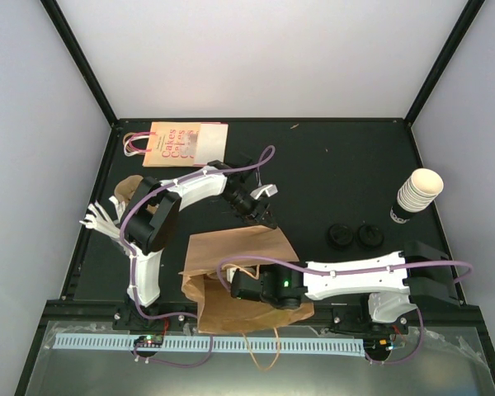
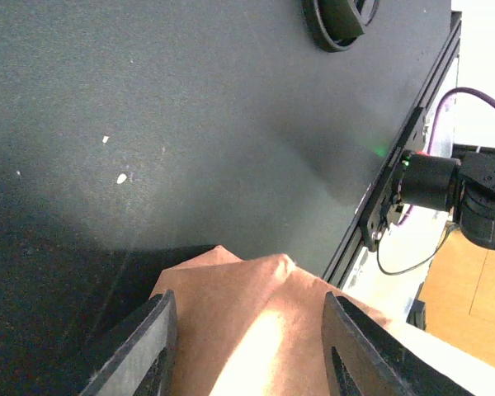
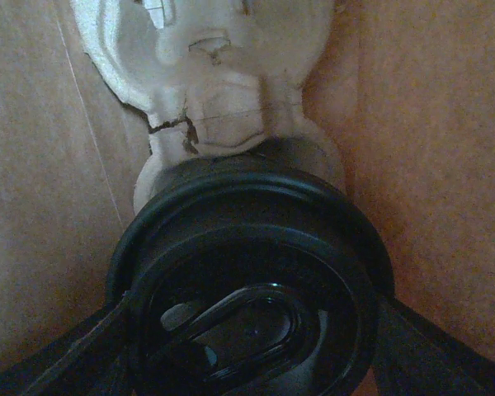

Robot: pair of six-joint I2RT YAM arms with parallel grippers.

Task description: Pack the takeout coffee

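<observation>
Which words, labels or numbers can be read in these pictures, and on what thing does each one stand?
"Cakes": pink letters, seemingly printed twice, turned sideways, on the peach paper gift bag.
Small line beside it on that bag: too small to read.
Pale marks on the dark base of the cup stack: too small to read.
On the brown paper bag and the takeout coffee: no text visible.

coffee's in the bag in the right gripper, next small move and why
Probably ease the takeout coffee down onto the pulp tray before opening: the right gripper clasps it inside the brown paper bag, and seating isn't visible.
</observation>
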